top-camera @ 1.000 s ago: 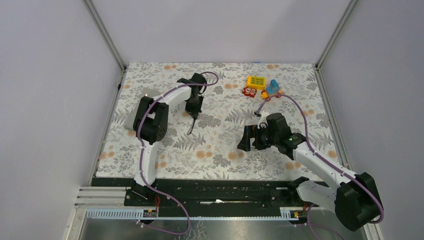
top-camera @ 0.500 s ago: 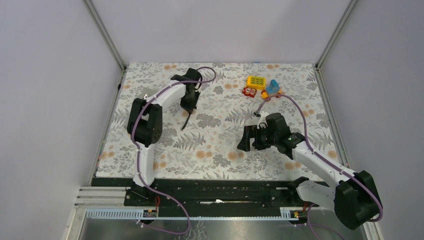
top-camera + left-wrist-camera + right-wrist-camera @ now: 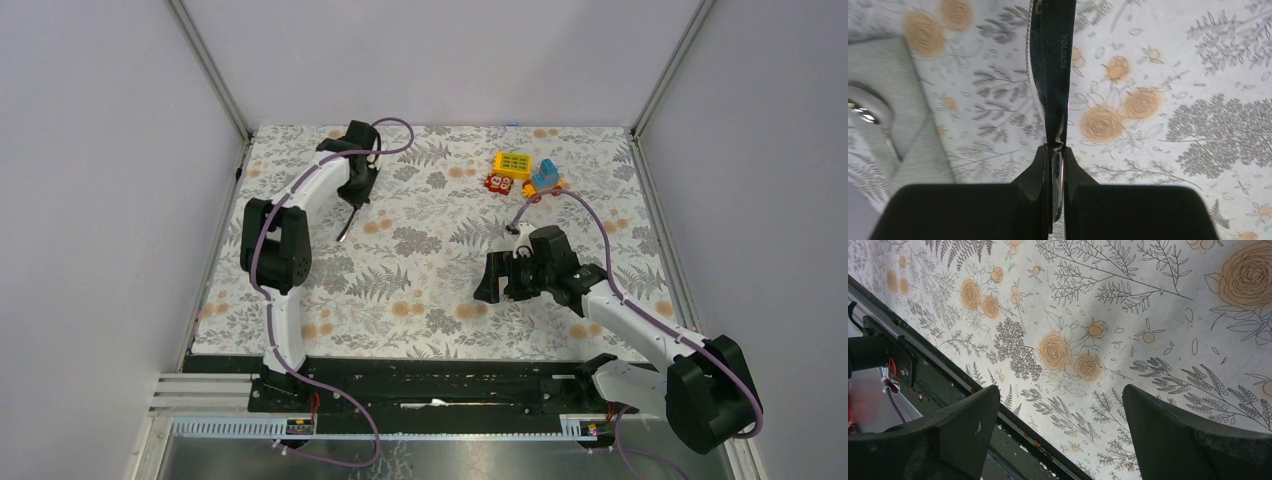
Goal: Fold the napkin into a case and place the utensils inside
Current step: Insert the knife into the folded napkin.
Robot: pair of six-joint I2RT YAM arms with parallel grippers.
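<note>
The colourful toy blocks (image 3: 520, 172) are set far right on the floral-printed tabletop (image 3: 430, 290); a slim silver metal utensil (image 3: 1050, 75) is held far left.

plain pale lilac-grey walls (image 3: 440, 60) close in the back and both sides, met at the corners by slanting aluminium posts (image 3: 212, 72). the tabletop (image 3: 430, 305) wears a white tablecloth (image 3: 440, 190) printed with grey ferns and orange roses. a black rail (image 3: 440, 385) runs along its near edge. the light is soft and even.

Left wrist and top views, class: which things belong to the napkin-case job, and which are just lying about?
Job: knife, gripped in the left tool; grey napkin; shiny piece on it, probably the spoon.
Lying about: toy blocks; floral tablecloth.
</note>
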